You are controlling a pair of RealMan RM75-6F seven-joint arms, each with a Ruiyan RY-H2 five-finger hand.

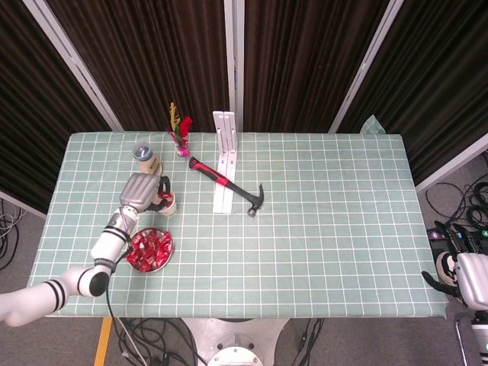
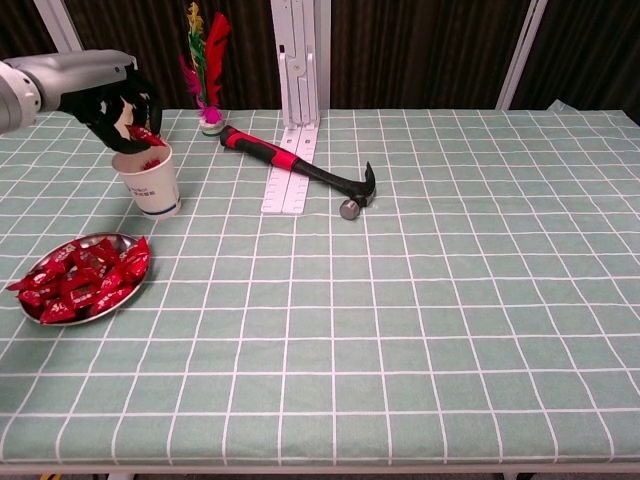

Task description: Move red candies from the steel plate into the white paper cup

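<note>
Left hand [image 2: 118,108] over the mouth of the white paper cup [image 2: 148,180], dark fingers pinching 1 red wrapped candy [image 2: 143,135] just above the rim; a 2nd red candy [image 2: 154,163] showing at the cup's opening, inside or falling in, cannot tell which. Cup upright on the green checked tablecloth [image 2: 420,300], with the round steel plate [image 1: 165,254] heaped with red candies [image 2: 85,278] near it, toward the front edge. Right hand [image 1: 461,273] beside the table's right edge, well apart from everything, grip state impossible to tell. Behind the cup, a cream bottle with a clear cap [image 1: 146,160]; to its right a red-and-black hammer [image 2: 300,170] lying across a white metal bracket [image 2: 297,120], and a red and yellow feathered shuttlecock [image 2: 206,70] at the back
</note>
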